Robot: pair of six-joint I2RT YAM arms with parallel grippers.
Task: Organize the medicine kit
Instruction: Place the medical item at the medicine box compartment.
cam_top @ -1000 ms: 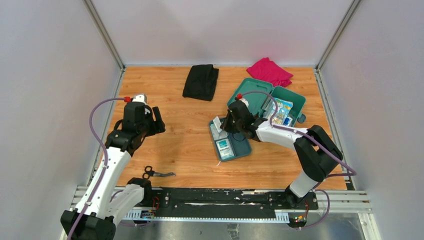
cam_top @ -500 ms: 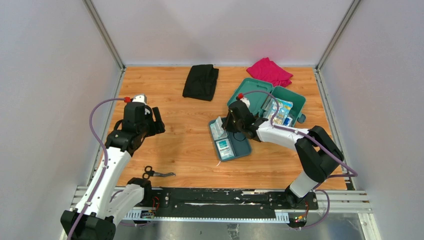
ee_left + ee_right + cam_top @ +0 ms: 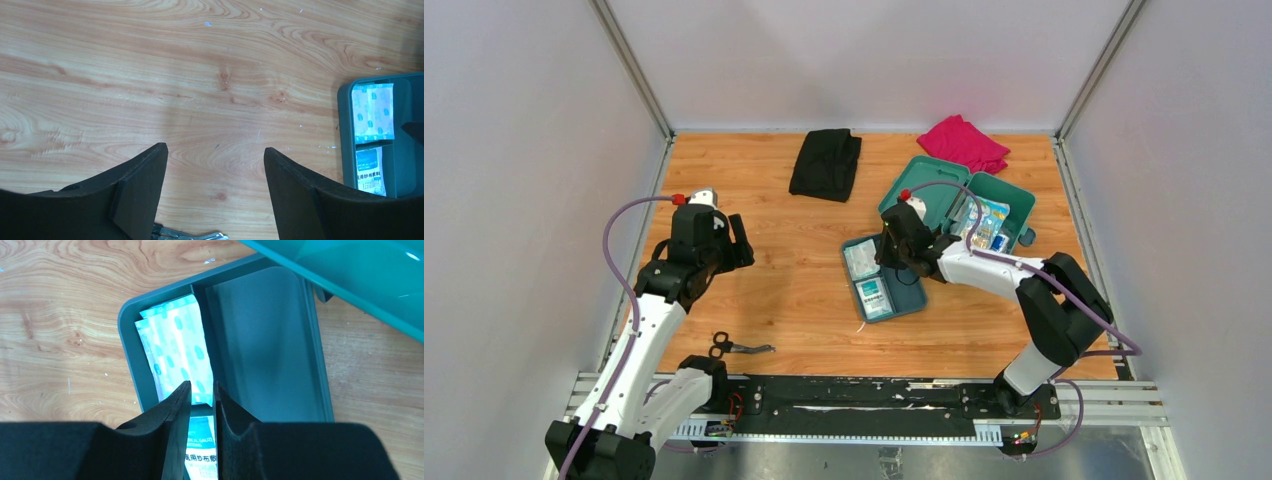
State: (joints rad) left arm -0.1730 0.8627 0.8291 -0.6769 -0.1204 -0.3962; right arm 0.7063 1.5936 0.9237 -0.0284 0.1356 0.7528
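Obliquely, the medicine kit [image 3: 1021, 203] lies open, handle [image 3: 1027, 237] pointing right.

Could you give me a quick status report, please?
Left fingers open, empty. Right fingers slightly apart over kit tray, packets lying inside. Nothing in the way.

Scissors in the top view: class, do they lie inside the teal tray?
No, the scissors lie on bare wood near the left arm's base, apart from the tray.
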